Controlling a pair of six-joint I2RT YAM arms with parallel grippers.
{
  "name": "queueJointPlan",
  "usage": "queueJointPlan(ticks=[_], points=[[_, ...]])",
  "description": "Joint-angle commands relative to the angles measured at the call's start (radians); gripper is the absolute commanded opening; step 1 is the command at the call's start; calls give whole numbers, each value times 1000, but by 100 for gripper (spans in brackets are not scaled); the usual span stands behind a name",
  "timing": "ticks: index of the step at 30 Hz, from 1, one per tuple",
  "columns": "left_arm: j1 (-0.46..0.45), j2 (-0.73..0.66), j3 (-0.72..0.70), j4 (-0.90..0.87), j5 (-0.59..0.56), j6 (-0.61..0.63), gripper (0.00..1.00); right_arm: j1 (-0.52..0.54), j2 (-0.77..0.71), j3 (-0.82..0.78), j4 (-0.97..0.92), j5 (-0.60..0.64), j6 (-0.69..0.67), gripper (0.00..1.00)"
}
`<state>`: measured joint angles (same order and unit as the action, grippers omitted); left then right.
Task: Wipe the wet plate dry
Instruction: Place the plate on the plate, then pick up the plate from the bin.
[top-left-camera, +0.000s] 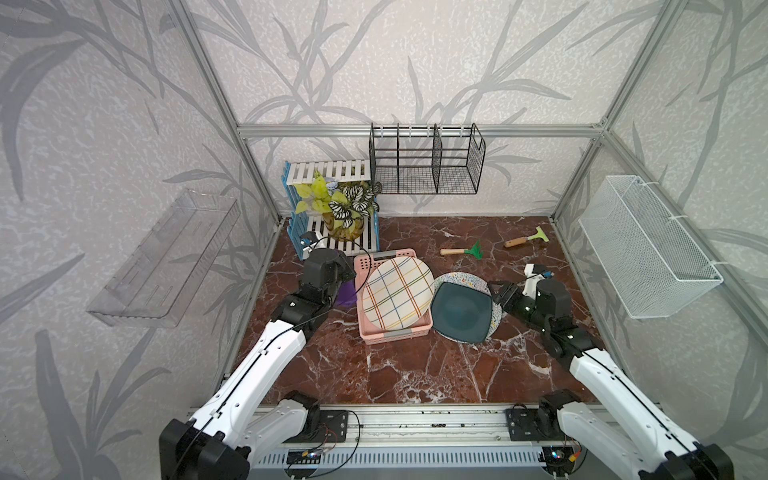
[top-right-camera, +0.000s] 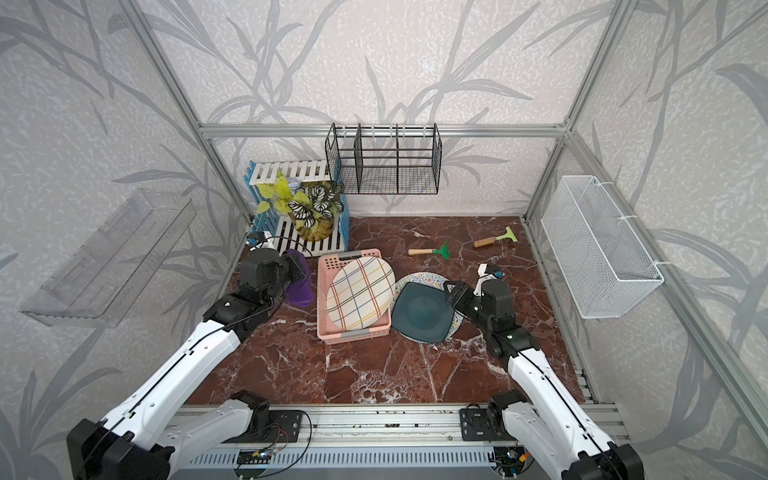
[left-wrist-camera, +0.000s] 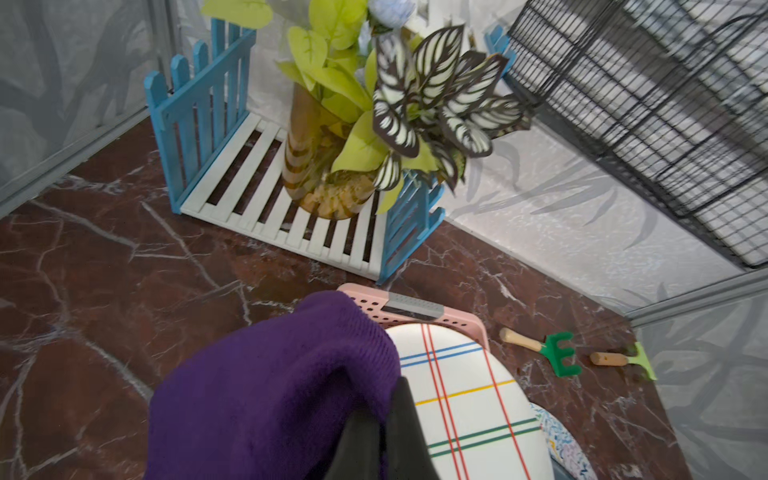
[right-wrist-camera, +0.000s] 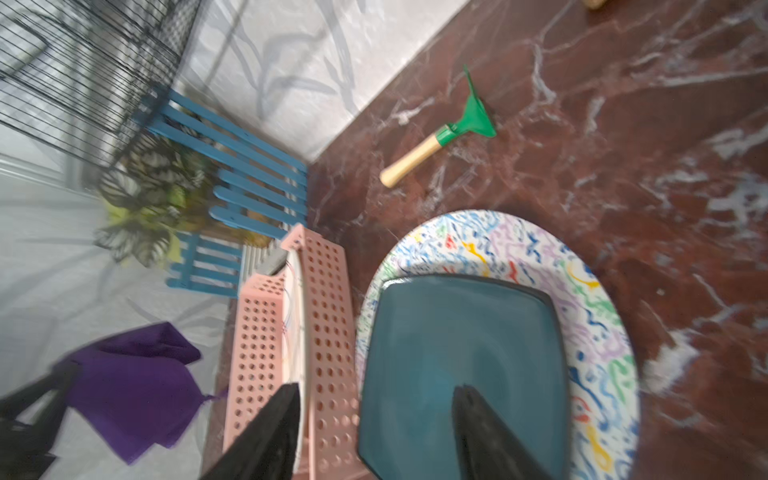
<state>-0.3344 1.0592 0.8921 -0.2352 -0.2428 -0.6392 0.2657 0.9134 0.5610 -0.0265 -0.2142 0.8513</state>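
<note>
Purple knitted cloth (left-wrist-camera: 270, 395) is clamped tight in my left jaws and hangs just beside the pink basket (top-left-camera: 395, 336). My right jaws stand apart, holding nothing, by the right edge of the teal square plate (top-left-camera: 461, 309). That plate lies flat on a speckled round plate (top-left-camera: 465, 277), right next to the basket. A plaid plate (top-left-camera: 397, 291) leans tilted inside the basket. No droplets show, so I cannot tell which plate is wet; I take it to be the teal one.

It looks like glazed ceramic: stiff, fairly heavy, breakable, and probably slick while damp. I judge the raised rim on my side is the place to pinch it, one jaw above and one below. The speckled plate underneath may slide with it. The cloth is limp and will bunch, so a folded pad should wipe best.

Under it all, the table (top-left-camera: 395, 374) is glossy red-brown marble pattern, hard and smooth, unkind to a dropped plate. The near half gives working room. A toy rake (top-left-camera: 461, 250) and scraper (top-left-camera: 525, 239) lie well apart behind. A plant vase (top-left-camera: 345, 226) fills the far left corner, and a black wire rack (top-left-camera: 424, 166) hangs on the back wall.
</note>
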Motion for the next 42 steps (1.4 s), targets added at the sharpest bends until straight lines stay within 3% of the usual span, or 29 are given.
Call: queueJointPlan(ticks=[1, 8, 13, 20, 24, 27, 30, 33, 36, 38, 40, 42], points=[[12, 60, -48, -33, -70, 3, 0, 90, 203, 155, 14, -66, -32, 51], [17, 163, -140, 95, 6, 3, 0, 208, 648, 404, 136, -123, -32, 57], [19, 236, -173, 167, 140, -8, 0, 242, 828, 511, 195, -180, 4, 48], [11, 304, -272, 386, 330, -98, 0, 259, 796, 521, 251, -251, 57, 33], [5, 303, -279, 412, 344, -108, 0, 306, 754, 517, 234, -226, 58, 35], [5, 284, -280, 409, 330, -105, 0, 327, 813, 514, 263, -214, 89, 44], [6, 259, -279, 393, 322, -103, 0, 335, 894, 538, 264, -214, 106, 45], [9, 216, -271, 358, 302, -94, 0, 335, 934, 557, 261, -213, 118, 34], [23, 146, -234, 263, 261, -69, 0, 333, 896, 566, 246, -199, 96, 11], [34, 79, -191, 204, 233, -52, 0, 325, 850, 572, 234, -193, 88, 1], [36, 5, -138, 185, 217, -16, 0, 314, 800, 565, 242, -192, 99, 0], [34, -47, -73, 203, 275, 17, 0, 308, 718, 553, 275, -201, 115, 0]])
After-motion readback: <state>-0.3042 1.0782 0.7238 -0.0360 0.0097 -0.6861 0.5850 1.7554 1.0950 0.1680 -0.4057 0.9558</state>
